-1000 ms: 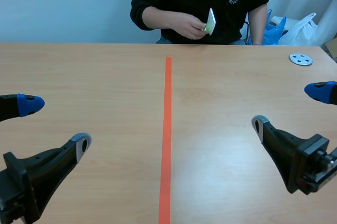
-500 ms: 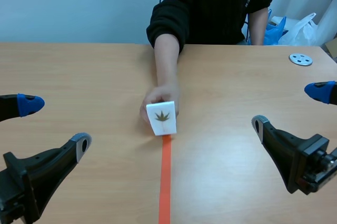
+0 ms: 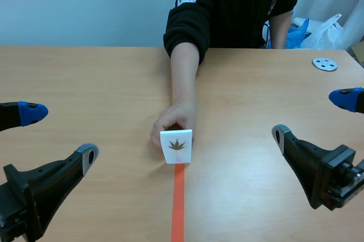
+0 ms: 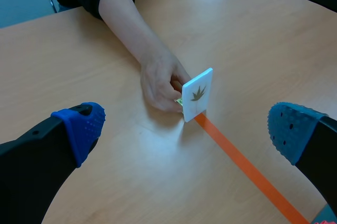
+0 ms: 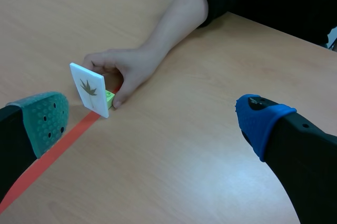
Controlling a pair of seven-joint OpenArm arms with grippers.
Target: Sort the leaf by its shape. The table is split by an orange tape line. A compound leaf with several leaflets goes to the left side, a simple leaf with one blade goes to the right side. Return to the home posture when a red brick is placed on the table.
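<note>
The person's hand [image 3: 173,121] has brought the white card [image 3: 176,147] a little nearer the robot. The hand grips the card from behind and stands it upright on the orange tape line [image 3: 178,202]. The card's face shows a brown leaf [image 3: 177,146] with several pointed lobes. The left gripper [image 3: 60,134] and right gripper [image 3: 311,117] stand wide apart on either side of the hand. A metal disc [image 3: 325,64] lies well beyond. Only the right wrist view shows a green block [image 5: 109,97] behind the card, against the hand.

A grey disc [image 3: 325,64] (small holes in it) lies flat, with plastic bags [image 3: 329,30] beyond it.
</note>
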